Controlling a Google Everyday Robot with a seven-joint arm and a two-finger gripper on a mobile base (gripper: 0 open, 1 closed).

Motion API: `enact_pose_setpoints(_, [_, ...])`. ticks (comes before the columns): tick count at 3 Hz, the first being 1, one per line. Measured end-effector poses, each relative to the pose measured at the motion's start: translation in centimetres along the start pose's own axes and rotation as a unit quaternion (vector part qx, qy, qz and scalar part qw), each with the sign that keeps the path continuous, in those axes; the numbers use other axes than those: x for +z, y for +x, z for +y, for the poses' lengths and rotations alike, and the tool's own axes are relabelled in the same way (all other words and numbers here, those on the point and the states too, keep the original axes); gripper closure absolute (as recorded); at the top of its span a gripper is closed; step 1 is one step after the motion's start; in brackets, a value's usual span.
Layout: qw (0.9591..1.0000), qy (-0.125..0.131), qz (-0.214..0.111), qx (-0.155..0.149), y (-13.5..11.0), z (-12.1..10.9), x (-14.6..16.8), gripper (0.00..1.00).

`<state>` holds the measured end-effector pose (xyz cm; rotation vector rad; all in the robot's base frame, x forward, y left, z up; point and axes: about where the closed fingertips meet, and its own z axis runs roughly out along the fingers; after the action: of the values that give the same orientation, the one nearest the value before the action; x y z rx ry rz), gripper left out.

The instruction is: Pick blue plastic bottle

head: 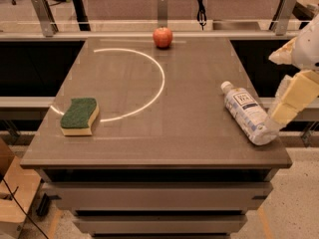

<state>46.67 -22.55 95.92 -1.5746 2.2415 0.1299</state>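
Note:
The blue plastic bottle (pixel 246 113) lies on its side near the right edge of the grey table (pixel 149 138). It is clear, with a white cap pointing to the back and a white and pale-blue label with a dark square logo. My gripper (pixel 290 102) hangs at the right edge of the camera view, just right of the bottle's base and beside the table's right edge. It holds nothing that I can see. The rest of the arm is out of view.
A green and yellow sponge (pixel 79 116) lies at the table's left front. A red apple (pixel 162 37) stands at the back middle. A white arc (pixel 158 81) is marked on the tabletop. A rail with posts (pixel 159 24) runs behind the table.

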Motion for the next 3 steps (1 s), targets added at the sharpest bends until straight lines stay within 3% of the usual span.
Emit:
enact_pose_setpoints(1, [0.9980,-0.023,-0.049,0.034,-0.8,-1.7,2.7,0.00])
enact_pose_setpoints(2, [0.9975,-0.028,-0.054,0.036,-1.0,-1.9,3.3,0.00])
enact_pose_setpoints(3, [0.9962,-0.018,-0.062,0.058,-1.0,-2.1,3.9,0.00])
